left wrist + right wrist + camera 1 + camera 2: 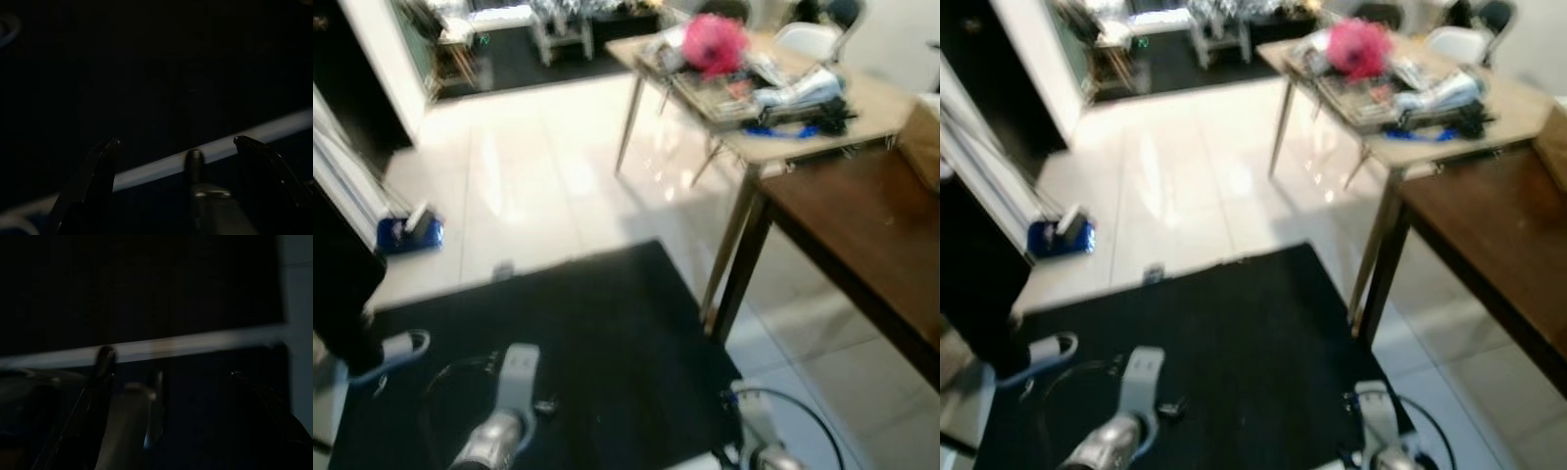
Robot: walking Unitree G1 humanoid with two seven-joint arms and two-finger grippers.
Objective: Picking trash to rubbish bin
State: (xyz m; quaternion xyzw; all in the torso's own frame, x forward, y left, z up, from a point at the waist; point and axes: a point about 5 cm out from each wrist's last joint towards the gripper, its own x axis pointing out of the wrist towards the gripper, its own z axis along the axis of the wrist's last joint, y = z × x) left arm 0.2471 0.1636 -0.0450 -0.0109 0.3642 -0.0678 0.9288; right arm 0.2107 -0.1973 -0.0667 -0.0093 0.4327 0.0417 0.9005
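Pincers hang low over the black mat (pixel 607 343): the left pincer (pixel 176 147) spreads its dark fingers wide and holds nothing; the right pincer (pixel 166 367) is parted too, empty. Glossy pale tiles (pixel 529 186) stretch ahead. A light wooden surface (pixel 871 98) carries a fuzzy pink bundle (pixel 715 44) among clutter, touching a dark brown surface (pixel 862 235). A small blue object (pixel 409 233) lies on the floor, with someone's shoe (pixel 396 351) at the mat's edge.

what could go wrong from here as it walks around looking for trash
The dark wooden table and the light table's legs stand close on the robot's right, so a turn could clip them. A person's foot rests at the black mat's left edge, near the left arm. The views are blurred, so small trash could be missed.
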